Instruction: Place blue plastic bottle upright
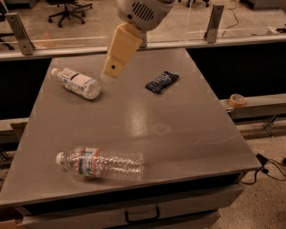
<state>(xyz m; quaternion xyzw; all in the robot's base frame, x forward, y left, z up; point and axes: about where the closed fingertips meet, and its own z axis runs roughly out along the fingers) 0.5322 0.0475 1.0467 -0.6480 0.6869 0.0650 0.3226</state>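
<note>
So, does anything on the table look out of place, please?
Both bottles lie on their sides: the blue plastic bottle far left, the ribbed bottle near the front edge. The gripper hangs beside the blue one.

wrist housing (143, 11): white rounded shell at the top centre of the frame, cut off by the upper edge
vent slots (142, 10): a patch of dark slanted slits on the shell's face
gripper (111, 70): pale tan, flat-sided block under the shell, in the upper centre-left of the frame, narrowing toward its lower end
marking: one small dark round dot (114, 67) near that lower end
finish: matte tan, smooth white
</note>
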